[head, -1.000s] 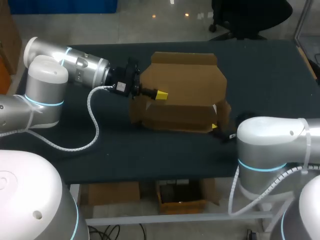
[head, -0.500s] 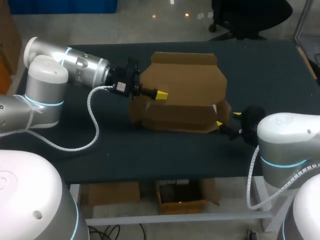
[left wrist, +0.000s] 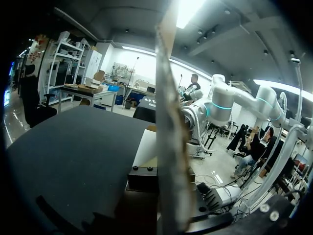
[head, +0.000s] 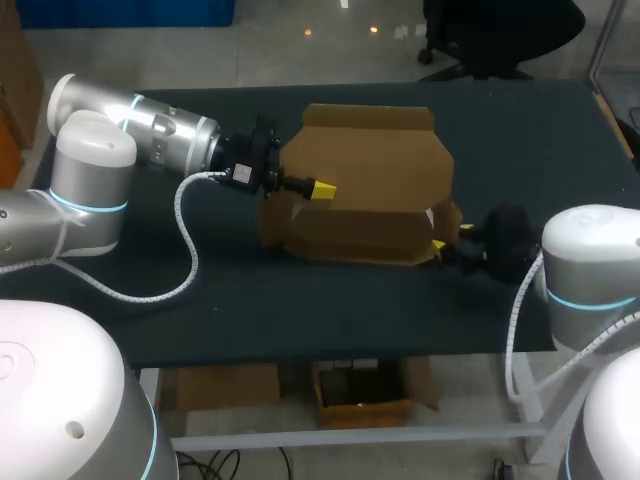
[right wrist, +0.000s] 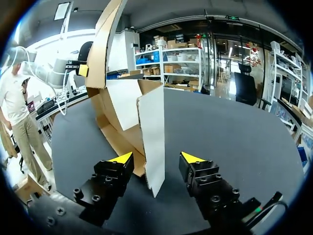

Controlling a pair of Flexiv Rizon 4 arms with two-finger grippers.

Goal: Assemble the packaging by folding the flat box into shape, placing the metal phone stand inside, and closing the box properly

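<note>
One cardboard box (head: 350,235), half-formed, on the dark surface (head: 250,290). Two grippers. Left gripper (head: 323,188) clenched on the upright lid panel (head: 375,160). Right gripper (right wrist: 156,157) closing, with one white side flap (right wrist: 152,132) standing between its yellow tips, touching neither.

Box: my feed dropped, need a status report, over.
Left gripper at the raised lid, grip unseen. Right gripper open astride side flap. Box part-folded, lid up. Phone stand not in view.

no legible text, label or number on the box (head: 370,170) or table (head: 520,130)
</note>
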